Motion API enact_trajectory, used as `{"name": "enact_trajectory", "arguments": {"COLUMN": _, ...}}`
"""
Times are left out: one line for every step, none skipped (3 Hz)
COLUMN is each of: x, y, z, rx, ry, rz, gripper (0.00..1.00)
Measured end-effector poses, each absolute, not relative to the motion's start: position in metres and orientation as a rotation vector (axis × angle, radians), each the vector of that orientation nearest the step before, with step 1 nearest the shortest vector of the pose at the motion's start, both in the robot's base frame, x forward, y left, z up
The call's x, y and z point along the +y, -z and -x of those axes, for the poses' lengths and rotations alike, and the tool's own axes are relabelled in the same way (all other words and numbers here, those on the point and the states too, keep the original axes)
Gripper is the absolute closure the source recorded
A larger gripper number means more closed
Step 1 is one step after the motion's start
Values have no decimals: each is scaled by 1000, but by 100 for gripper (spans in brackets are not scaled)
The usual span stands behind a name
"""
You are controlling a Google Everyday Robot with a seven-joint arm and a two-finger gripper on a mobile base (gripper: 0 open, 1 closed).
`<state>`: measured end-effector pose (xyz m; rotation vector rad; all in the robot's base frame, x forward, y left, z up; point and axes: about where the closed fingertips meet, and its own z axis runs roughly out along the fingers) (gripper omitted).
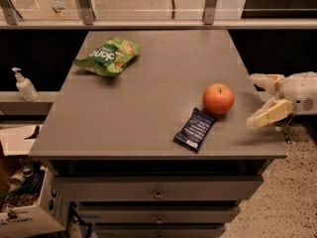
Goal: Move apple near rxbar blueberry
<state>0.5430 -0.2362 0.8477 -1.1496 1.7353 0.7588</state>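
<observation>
The red-orange apple (218,98) rests on the grey table (148,103), just above and to the right of the navy-blue rxbar blueberry (194,129), nearly touching its top end. My gripper (256,100) is at the table's right edge, to the right of the apple and apart from it. Its two pale fingers are spread open and hold nothing.
A green chip bag (107,56) lies at the table's far left. A soap dispenser (23,85) stands on a ledge left of the table. Drawers sit under the tabletop; a cardboard box (29,217) is on the floor at lower left.
</observation>
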Motion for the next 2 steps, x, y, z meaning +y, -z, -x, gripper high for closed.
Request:
{"name": "enact_trajectory", "arguments": {"x": -263, "y": -873, "z": -545, "rx": 1695, "ry": -716, "rz": 1108, "gripper": 0}}
{"name": "enact_trajectory", "arguments": {"x": -263, "y": -873, "z": -545, "rx": 1695, "ry": -716, "rz": 1108, "gripper": 0}}
